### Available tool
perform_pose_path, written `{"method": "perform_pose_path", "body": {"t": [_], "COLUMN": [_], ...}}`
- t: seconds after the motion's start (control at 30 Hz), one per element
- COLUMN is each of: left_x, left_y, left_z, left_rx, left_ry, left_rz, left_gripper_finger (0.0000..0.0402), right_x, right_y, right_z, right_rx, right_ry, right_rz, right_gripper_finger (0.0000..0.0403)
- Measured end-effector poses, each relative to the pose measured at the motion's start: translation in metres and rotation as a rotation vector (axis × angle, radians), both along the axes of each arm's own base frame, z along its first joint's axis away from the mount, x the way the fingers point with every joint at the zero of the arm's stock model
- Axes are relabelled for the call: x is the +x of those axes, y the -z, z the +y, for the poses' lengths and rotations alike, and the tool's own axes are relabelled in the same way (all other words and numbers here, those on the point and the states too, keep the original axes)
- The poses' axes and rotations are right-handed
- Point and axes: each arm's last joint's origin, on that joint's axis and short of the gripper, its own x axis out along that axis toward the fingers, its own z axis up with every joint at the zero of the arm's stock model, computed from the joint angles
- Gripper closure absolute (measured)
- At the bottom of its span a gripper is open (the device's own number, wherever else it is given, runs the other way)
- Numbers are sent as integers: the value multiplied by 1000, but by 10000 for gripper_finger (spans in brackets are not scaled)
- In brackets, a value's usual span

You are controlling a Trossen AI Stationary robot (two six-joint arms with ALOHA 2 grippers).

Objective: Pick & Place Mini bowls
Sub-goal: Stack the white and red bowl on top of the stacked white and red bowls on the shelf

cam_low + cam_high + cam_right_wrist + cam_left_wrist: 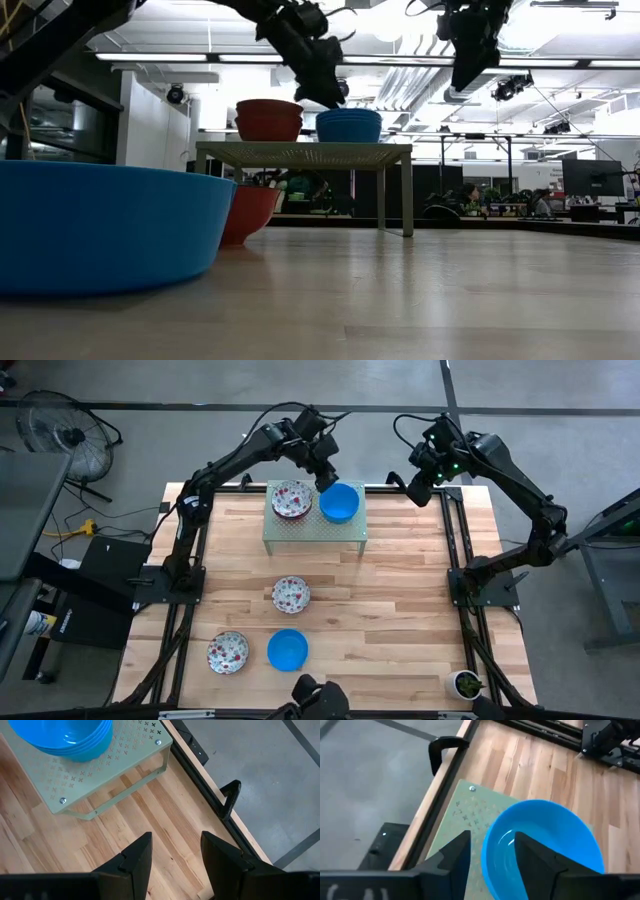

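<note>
A pale green perforated rack (315,532) stands near the table's far edge. It bears a stack of floral mini bowls (291,500) and a stack of blue mini bowls (339,503). My left gripper (326,478) is open just above the blue stack's (545,835) far rim, with one finger over the inside and one outside. In the low view its tips (330,95) end slightly above the blue stack (348,125). My right gripper (422,485) hangs open, high over the far right corner. Two floral bowls (291,594) (228,652) and one blue bowl (288,649) rest on the table.
A small potted plant (465,683) stands at the near right corner. Black frame rails run along both sides of the table, and a black clamp (230,795) sits at its far edge. Bare wood lies between the rack and the three loose bowls, and on the right half.
</note>
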Motion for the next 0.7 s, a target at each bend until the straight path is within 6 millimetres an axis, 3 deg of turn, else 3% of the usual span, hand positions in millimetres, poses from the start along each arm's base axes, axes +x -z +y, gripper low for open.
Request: {"method": "perform_pose_path", "body": {"t": [0.33, 0.7], "left_x": [-9, -52], "left_y": [-23, -57], "left_z": [-20, -72], "left_rx": [94, 156], "left_ry": [43, 49], "left_rz": [8, 212], "left_gripper_finger": [250, 250], "right_x": [0, 0], "right_y": [0, 0], "right_z": [0, 0], "right_rx": [-4, -8], "right_ry": [-9, -17], "right_rz": [4, 6], "right_gripper_finger": [247, 247]}}
